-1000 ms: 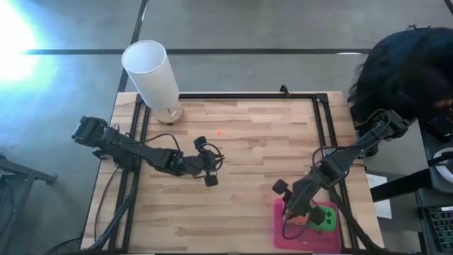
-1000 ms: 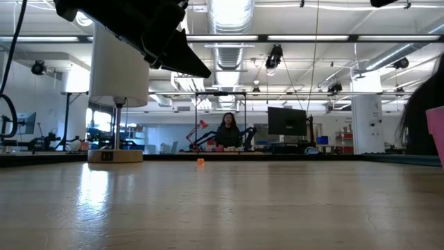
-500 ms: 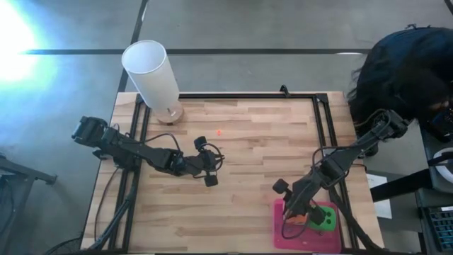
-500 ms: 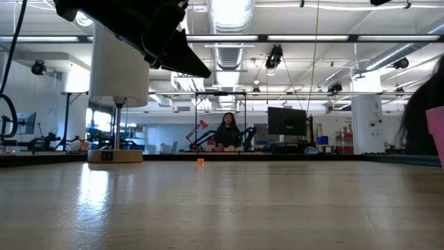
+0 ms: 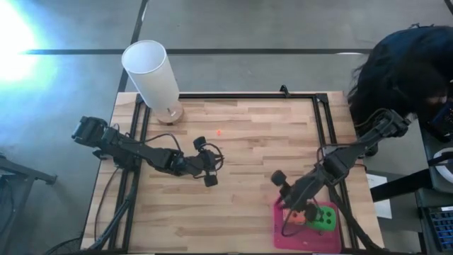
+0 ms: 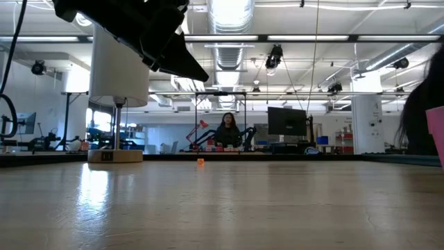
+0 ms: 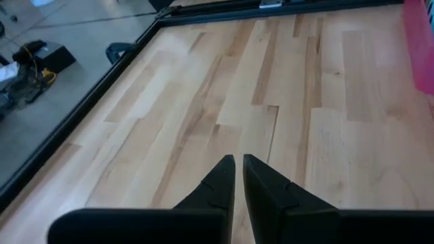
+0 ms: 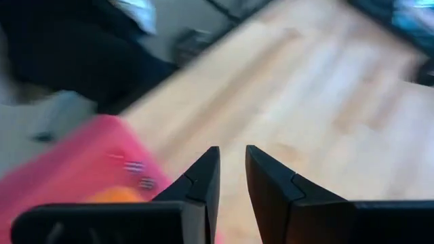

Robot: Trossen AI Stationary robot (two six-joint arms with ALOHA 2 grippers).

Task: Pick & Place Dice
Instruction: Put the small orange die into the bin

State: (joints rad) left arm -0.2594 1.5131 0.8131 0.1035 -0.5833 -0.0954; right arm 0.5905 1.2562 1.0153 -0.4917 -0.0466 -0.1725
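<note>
- The right pincer (image 5: 288, 213) hangs over the far left part of the pink mat (image 5: 282, 238). Its fingers (image 8: 203, 177) stand a narrow gap apart, with nothing between them and only table (image 5: 248, 156) showing through the slit.
- The right wrist view is blurred: the mat (image 8: 74, 156) and an orange die (image 8: 115, 196) lie just below the fingertips. Whether the pincer touches either cannot be told.
- From above, the orange die (image 5: 301, 219) lies on the mat just beside the right pincer. A bright green patch with dark pips (image 5: 325, 218) lies to its right.
- Count on the mat: one orange die and one green patch, which may be two cubes side by side, though that cannot be told. No teal die can be made out.
- A small orange-red speck (image 5: 219, 132) sits alone on the bare wood, well apart from the mat.
- The left pincer (image 5: 211, 181) waits over the middle of the table, its fingers (image 7: 220, 177) pressed almost together and holding nothing.
- One tall white cylinder (image 5: 152, 71) stands at the far left corner.
- One person (image 5: 403, 64) is at the table's right edge.
</note>
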